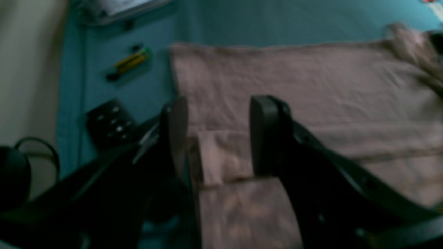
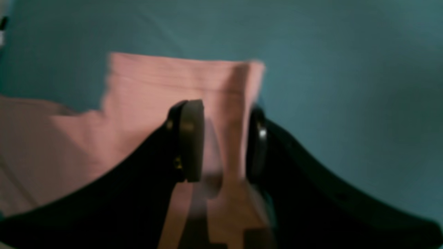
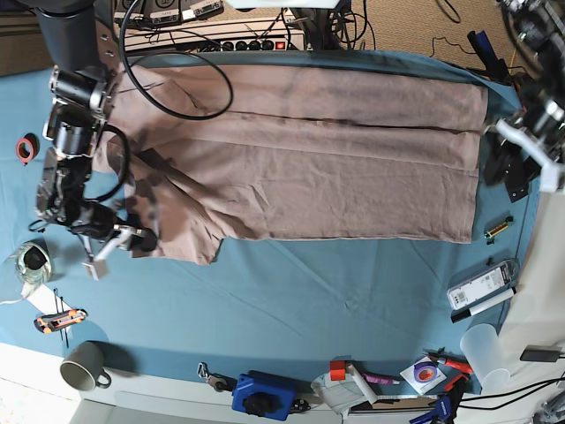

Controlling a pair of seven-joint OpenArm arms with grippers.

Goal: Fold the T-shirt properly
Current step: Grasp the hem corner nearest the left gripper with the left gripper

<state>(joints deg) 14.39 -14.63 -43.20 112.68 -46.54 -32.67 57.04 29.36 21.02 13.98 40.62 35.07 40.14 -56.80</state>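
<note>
T-shirt lies spread across the far half of the teal table cloth, long axis left-to-right in base view, w/ lengthwise creases showing side panels already turned in. Judged stage: mid-fold, both ends about to be taken up for the next crosswise fold.

Left gripper: jaws apart, empty, high above the table near the shirt's right end; cloth lies below, not between the pads. Not yet at the hem corner for a lift-and-carry.

Right gripper: jaws part-closed above a sleeve panel that lies flat below them; no clamp yet, view blurred. Base view puts it at the sleeve end.

Surface: cloth-covered table, smooth. Nr. edge holds clutter: mug, blue tool, clear cup, marker. Cables and a power strip run along the far edge, clear of the shirt's far side.
</note>
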